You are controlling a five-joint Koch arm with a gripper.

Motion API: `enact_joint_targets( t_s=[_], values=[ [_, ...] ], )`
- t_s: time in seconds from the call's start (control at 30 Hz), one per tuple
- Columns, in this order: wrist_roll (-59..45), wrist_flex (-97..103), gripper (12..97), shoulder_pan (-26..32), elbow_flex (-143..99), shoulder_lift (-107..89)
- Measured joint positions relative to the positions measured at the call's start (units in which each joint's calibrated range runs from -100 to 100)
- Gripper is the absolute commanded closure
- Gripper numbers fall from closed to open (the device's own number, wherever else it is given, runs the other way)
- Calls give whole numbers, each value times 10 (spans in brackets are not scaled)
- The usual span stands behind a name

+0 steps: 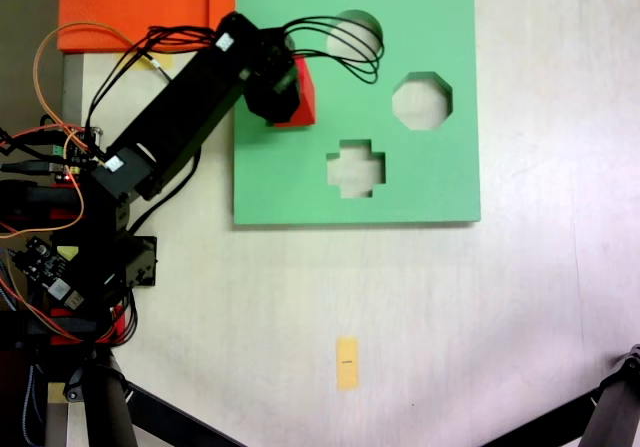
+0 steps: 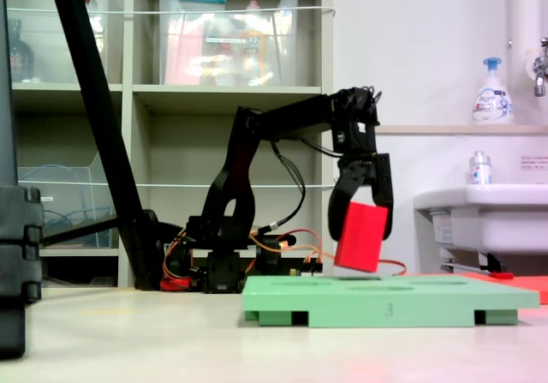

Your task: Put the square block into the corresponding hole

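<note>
My gripper is shut on the square block, a bright red cube. The cube hangs tilted a little above the green foam board, over the board's left part in a fixed view. The board's round cutout, octagonal cutout and cross-shaped cutout are visible. The corresponding hole is hidden, perhaps under the arm and the cube. In another fixed view the cube's lowest corner is just clear of the board's top.
Orange foam sheets lie beyond the board's far left corner. The arm's base, circuit boards and wires fill the left edge. A small yellow tag lies on the table. Tripod legs cross the bottom corners.
</note>
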Motion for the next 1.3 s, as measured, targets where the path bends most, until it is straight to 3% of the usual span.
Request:
enact_joint_targets(
  t_s=[1.3],
  values=[
    [21, -8, 844, 21, 15, 73]
  ],
)
